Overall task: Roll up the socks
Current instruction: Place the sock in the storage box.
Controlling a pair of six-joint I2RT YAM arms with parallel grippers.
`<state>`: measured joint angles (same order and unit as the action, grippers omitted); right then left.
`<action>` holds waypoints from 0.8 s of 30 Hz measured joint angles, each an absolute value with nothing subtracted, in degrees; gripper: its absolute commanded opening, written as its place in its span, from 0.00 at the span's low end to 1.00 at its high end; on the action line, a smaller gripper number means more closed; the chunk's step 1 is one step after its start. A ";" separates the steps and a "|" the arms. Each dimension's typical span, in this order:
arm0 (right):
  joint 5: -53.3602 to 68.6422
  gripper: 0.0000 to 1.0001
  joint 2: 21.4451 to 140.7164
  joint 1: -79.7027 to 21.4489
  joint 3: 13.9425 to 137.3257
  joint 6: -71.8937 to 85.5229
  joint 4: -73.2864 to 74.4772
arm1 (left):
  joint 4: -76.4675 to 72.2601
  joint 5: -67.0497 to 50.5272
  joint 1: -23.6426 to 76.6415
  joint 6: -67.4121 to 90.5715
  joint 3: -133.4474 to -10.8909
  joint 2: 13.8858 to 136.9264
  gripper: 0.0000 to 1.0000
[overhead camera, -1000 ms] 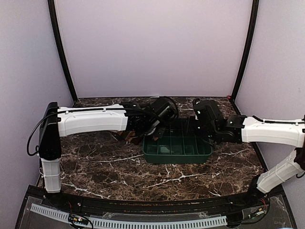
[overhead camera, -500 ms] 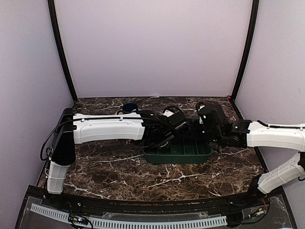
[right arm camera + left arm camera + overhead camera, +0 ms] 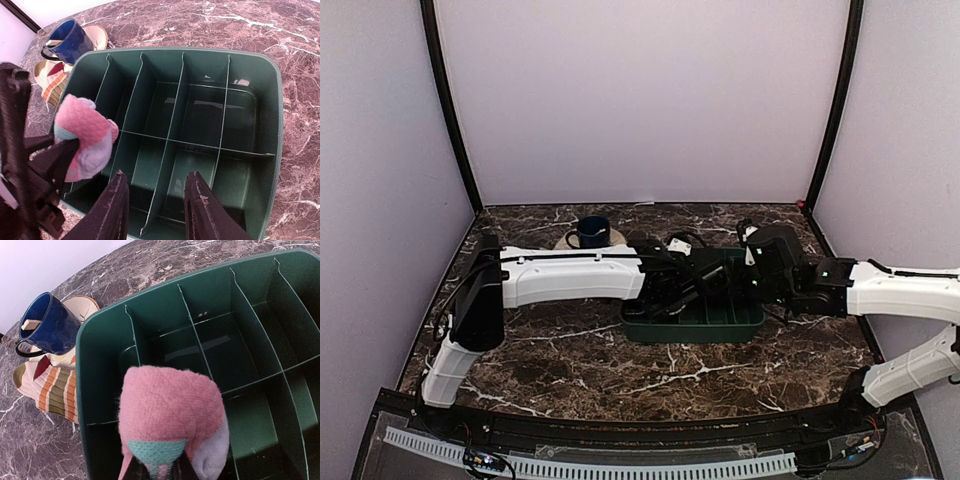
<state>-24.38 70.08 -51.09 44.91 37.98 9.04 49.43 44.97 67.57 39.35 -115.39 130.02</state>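
Pink sock (image 3: 172,410), bunched into a ball with a mint patch showing, fills the lower centre of the left wrist view; the left gripper (image 3: 157,472) has its jaws clamped on it from below; in the right wrist view the same bundle sits at centre left, over the left end of the green tray (image 3: 276,100), which is split into compartments; whether it touches a divider I cannot tell. Striped sock (image 3: 55,390) lies flat on the marble table (image 3: 30,450) at the left edge of the left wrist view, outside the tray, just beside a blue mug (image 3: 47,322) that stands on a tan coaster (image 3: 85,304). Right gripper (image 3: 157,205) hangs over the tray's near side at the bottom of its own view; its jaws stand apart with nothing between them.
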 measured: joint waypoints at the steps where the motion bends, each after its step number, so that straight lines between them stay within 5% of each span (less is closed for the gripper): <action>1: -24.25 0.35 69.67 -51.05 44.73 38.00 9.04 | 49.60 44.88 67.75 39.70 -115.68 130.37 0.00; 24: -23.75 0.35 66.54 -50.87 43.64 38.04 9.45 | 50.26 39.64 68.45 45.76 -116.31 132.53 0.00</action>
<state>-23.75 66.54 -50.87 43.64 38.04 9.45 50.26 39.64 68.45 45.76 -116.31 132.53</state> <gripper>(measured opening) 0.351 0.127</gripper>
